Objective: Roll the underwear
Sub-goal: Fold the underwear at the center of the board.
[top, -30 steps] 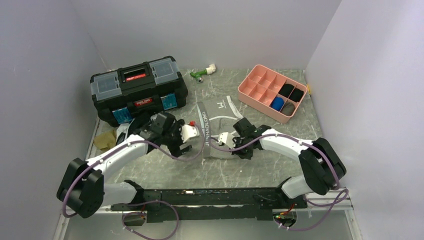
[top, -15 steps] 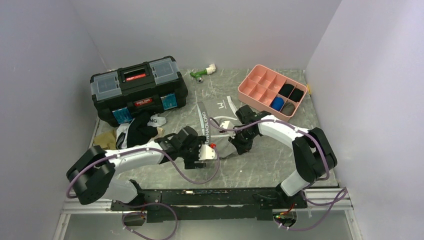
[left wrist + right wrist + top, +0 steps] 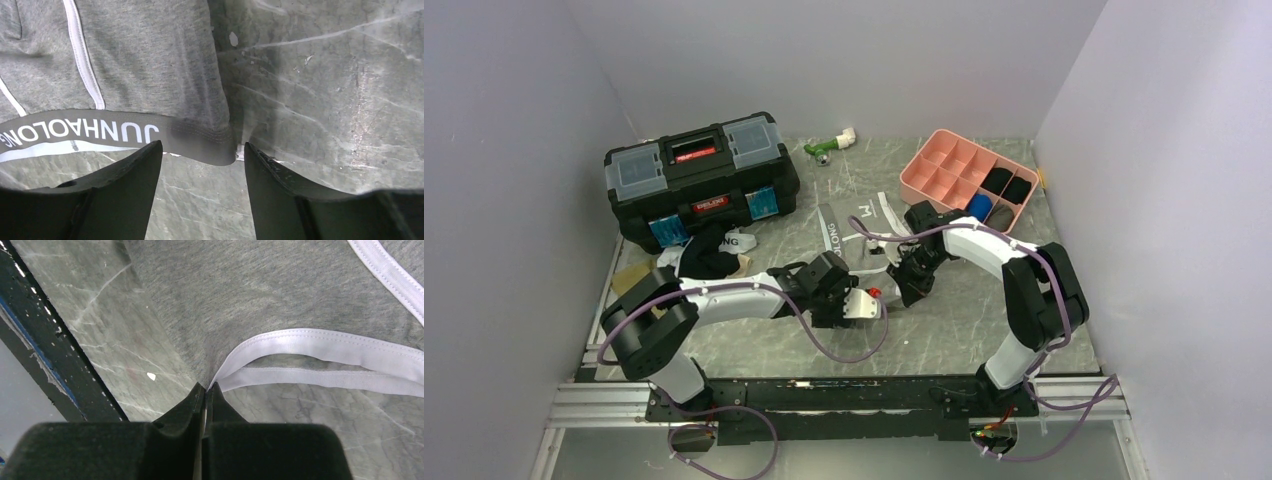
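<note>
The grey underwear [image 3: 842, 232] with a dark "JUNHAOLONG" waistband [image 3: 115, 132] and white trim lies spread mid-table. My left gripper [image 3: 867, 304] is open and empty. In the left wrist view its fingertips [image 3: 200, 150] sit just short of the waistband's corner, on either side of it. My right gripper [image 3: 905, 291] is shut on the underwear's white-trimmed leg hem [image 3: 300, 342], which pinches into its tips [image 3: 205, 386]. More underwear, black [image 3: 707, 255], white and olive-tan [image 3: 631, 280], lies heaped at the left.
A black toolbox [image 3: 699, 178] stands back left beside the heap. A pink compartment tray [image 3: 934, 170] with rolled black, blue and grey pieces stands back right. A green and white object [image 3: 829, 146] lies by the back wall. A dark rail [image 3: 45, 335] runs near the right gripper.
My left arm swept right from beside the heap to the grey underwear's waistband corner. My right gripper rose a little, keeping hold of the hem.
</note>
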`<action>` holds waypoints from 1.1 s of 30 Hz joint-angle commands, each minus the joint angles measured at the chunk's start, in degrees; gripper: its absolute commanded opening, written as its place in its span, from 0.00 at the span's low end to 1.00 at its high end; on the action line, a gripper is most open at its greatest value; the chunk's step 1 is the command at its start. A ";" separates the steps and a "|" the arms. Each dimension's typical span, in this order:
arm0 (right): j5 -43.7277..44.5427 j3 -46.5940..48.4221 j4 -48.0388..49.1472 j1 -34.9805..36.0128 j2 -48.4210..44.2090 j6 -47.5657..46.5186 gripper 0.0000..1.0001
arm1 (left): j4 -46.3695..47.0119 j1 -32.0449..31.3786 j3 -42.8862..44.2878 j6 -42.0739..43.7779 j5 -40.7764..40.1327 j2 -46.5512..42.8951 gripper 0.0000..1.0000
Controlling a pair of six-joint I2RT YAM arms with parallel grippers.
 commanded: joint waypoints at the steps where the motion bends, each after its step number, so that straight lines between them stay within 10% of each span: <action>1: -3.35 2.66 -2.54 -0.75 0.47 -1.72 0.00 | -0.84 -0.24 2.38 0.53 0.42 0.99 0.63; 8: -4.11 3.15 -3.11 -1.12 0.65 -2.09 0.00 | -3.26 -0.68 2.75 0.38 1.14 2.60 0.52; 21: -3.17 -0.09 -3.68 -1.29 -0.92 -4.45 0.00 | -9.64 -2.21 7.12 -0.83 -0.34 6.74 0.02; 33: -6.89 1.91 -20.98 -1.13 -3.57 -12.61 0.00 | -22.99 -9.21 10.56 -2.76 5.65 1.93 0.00</action>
